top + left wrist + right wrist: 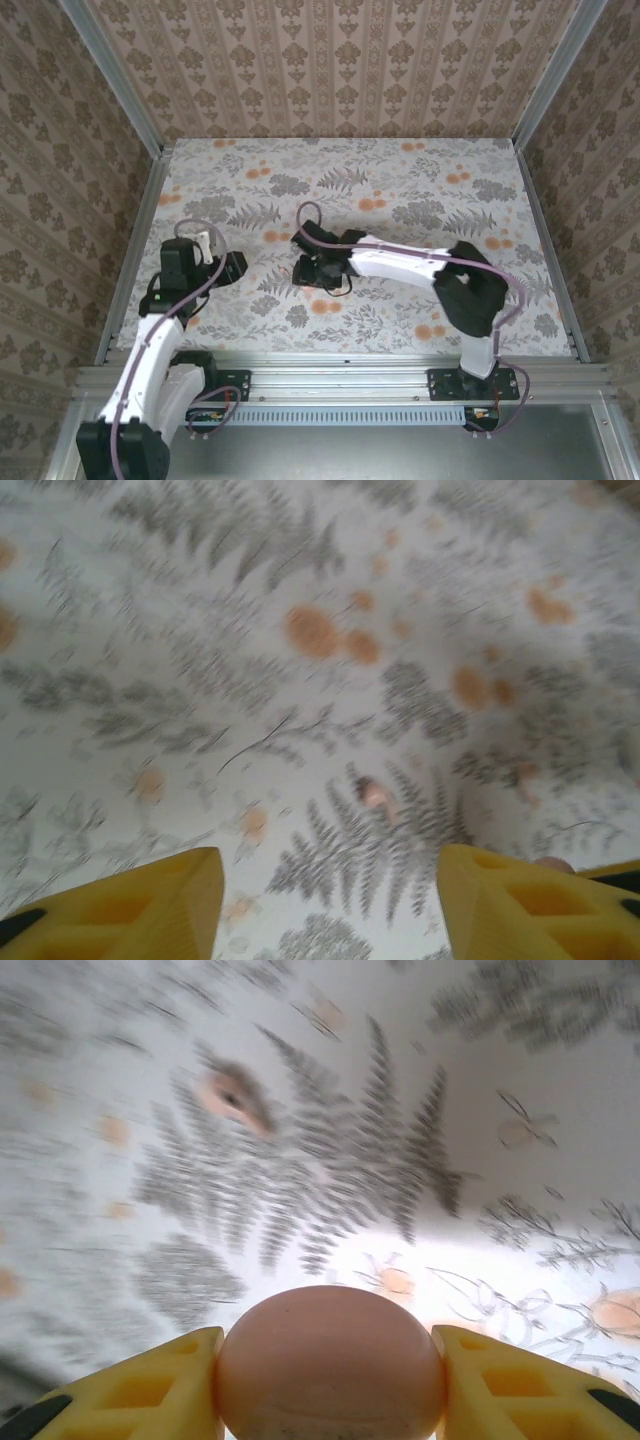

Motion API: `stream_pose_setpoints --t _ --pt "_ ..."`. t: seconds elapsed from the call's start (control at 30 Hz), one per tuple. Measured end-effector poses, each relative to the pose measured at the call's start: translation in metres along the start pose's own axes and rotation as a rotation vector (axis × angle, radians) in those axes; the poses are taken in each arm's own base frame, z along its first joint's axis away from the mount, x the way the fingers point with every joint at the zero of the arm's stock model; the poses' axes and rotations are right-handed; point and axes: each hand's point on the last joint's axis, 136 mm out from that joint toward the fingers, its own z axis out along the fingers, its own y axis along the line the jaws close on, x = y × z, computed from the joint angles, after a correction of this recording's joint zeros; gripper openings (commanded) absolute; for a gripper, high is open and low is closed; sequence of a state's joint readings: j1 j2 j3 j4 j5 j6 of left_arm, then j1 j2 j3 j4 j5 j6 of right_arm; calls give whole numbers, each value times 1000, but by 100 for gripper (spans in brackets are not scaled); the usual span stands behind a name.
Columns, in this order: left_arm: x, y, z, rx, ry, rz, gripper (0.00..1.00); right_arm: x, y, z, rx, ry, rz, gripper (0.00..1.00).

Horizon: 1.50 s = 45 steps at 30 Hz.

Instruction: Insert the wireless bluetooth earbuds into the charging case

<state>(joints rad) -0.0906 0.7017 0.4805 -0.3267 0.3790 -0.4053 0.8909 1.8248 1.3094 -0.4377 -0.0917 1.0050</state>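
Two arms, one case gripped: hold it steady and bring the buds to it

One end effector had the task's main piece in hand. The right end effector [328, 1390] was closed narrowly on the charging case [330, 1345], its rounded salmon-pink shell pinched between both yellow fingers [150, 1395] at the bottom centre of the right wrist view. From overhead, that arm reached to the middle of the surface [400, 170].

The left end effector [330, 895] stood moderately wide with nothing between its fingers, well above the fern print.

The earbuds could not be picked out with confidence. A small pinkish speck [378, 795], right of centre in the lower half of the blurred left wrist view, may have been one, but that was too soft to tell. Whether the case was open was also hidden.

Doing the step well probably meant keeping the case level and still, since a smooth domed shell can slip out of a side pinch. The free end effector would then need to come straight down over a bud and close gently, because so small a piece is easily flicked away.
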Motion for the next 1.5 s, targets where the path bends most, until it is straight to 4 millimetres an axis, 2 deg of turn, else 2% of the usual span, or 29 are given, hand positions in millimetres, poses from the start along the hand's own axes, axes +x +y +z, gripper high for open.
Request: stream_pose_setpoints --t 0.13,0.3,0.43,0.63,0.83,1.0,1.5 --pt "-10 -29 -15 159 -203 139 55 -29 30 -34 -227 -123 25 38" --pt "-16 -61 -33 299 -360 274 55 -45 52 -58 -419 -204 34 37" --pt "-13 -86 -37 384 -379 384 55 -50 73 -72 -535 -226 21 37" --pt "13 -115 -31 472 -305 577 57 -57 94 -102 -658 -280 -6 37" --pt "13 -123 -31 477 -334 660 58 -55 111 -121 -747 -292 -30 37" --pt "3 -129 -37 480 -393 682 60 -44 120 -123 -779 -265 -45 37" --pt "-16 -128 -40 429 -476 673 59 -14 142 -128 -846 -214 -98 37"
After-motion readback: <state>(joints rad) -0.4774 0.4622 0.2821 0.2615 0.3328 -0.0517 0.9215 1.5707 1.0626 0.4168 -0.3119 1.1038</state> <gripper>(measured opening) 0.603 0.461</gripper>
